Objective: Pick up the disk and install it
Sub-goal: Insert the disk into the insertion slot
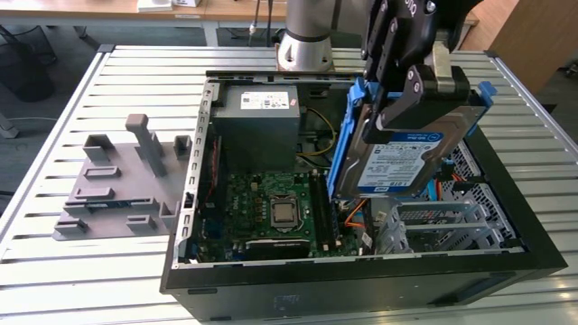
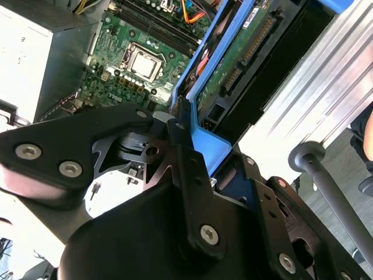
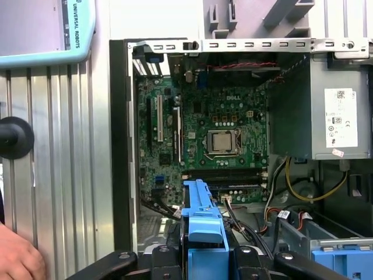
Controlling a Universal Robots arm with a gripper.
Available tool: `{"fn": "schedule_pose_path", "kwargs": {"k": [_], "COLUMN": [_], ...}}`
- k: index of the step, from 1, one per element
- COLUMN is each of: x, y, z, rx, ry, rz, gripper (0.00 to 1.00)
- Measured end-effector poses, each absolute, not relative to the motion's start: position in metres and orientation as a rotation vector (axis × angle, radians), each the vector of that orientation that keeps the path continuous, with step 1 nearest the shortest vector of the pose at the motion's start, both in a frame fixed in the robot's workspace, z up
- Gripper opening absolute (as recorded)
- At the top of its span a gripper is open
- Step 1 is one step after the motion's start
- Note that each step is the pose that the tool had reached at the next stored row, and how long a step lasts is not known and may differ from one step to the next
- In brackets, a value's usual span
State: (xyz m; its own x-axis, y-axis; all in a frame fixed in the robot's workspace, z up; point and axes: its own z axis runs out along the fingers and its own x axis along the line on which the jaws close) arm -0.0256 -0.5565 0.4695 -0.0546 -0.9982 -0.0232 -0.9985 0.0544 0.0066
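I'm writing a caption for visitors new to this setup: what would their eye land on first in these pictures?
The disk, silver with a blue frame, stands out first: the gripper holds it tilted above the open computer case, toward the exterior view's right. Inside the case lie the green motherboard and the grey power-supply box. On the exterior view's left, a grey moulded fixture sits on the slatted table.

Bright, even lighting; desk (image 2: 326, 70) slats beside gripper (image 1: 424, 101) glare white; case (image 1: 361, 284) interior below gripper shadowed; gripper body close to lens slightly soft.
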Motion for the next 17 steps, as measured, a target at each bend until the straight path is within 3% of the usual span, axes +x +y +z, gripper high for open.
{"fn": "schedule_pose_path", "kwargs": {"k": [17], "x": [0.010], "y": [-0.564], "z": [0.458], "rx": [-2.153], "ry": [2.274], "rz": [0.036], "gripper": [0.37]}}
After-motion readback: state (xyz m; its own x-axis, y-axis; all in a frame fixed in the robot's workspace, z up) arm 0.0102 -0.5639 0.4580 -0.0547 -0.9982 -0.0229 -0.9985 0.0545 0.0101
